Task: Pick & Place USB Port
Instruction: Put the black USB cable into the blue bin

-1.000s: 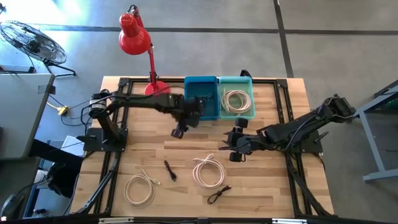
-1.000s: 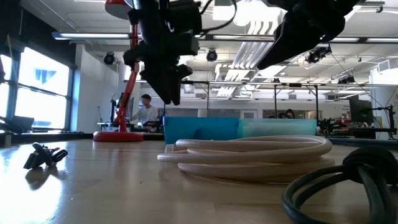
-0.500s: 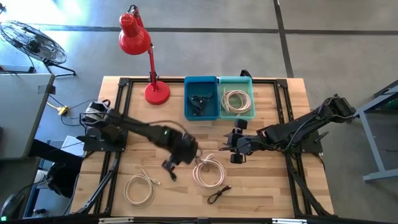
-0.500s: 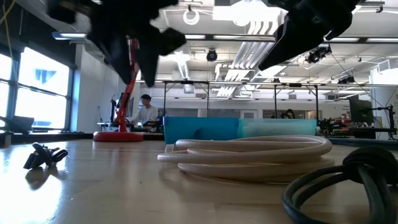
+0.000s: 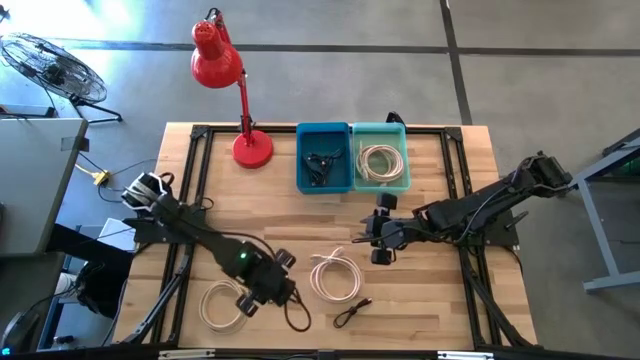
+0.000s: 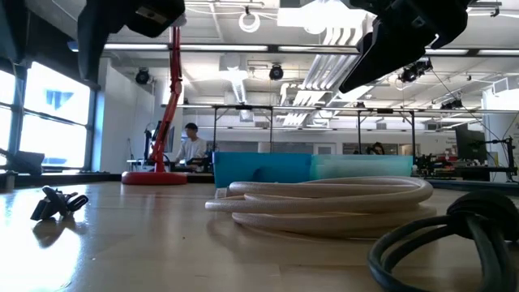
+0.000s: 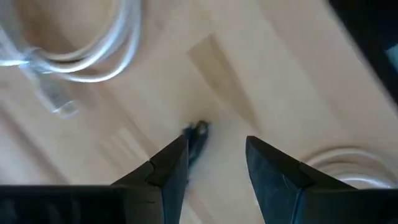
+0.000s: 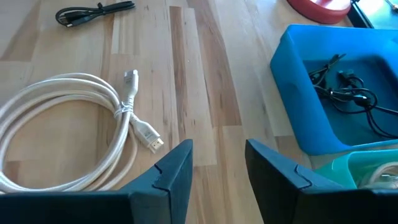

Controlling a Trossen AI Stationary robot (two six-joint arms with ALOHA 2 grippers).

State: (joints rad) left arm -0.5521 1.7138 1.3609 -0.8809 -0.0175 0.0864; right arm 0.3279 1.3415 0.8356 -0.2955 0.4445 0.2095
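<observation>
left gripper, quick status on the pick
Left gripper open, empty, poised above small black cable on table. Right gripper open, idle mid-table. White coil beside, not blocking.

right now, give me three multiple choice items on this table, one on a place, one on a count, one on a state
1. Where is the left end effector?
A. over the blue bin
B. low over the table's near edge, between two white cable coils
C. beside the lamp

2. How many white cable coils lie on the bare table?
A. two
B. none
C. five

3. How do the left end effector's jaws stand?
A. shut on a white cable
B. shut, empty
C. open, holding nothing

Answers:
1 B, the high view shows it there.
2 A, one coil and another.
3 C, the left wrist view shows a gap with a small black cable below.
</observation>
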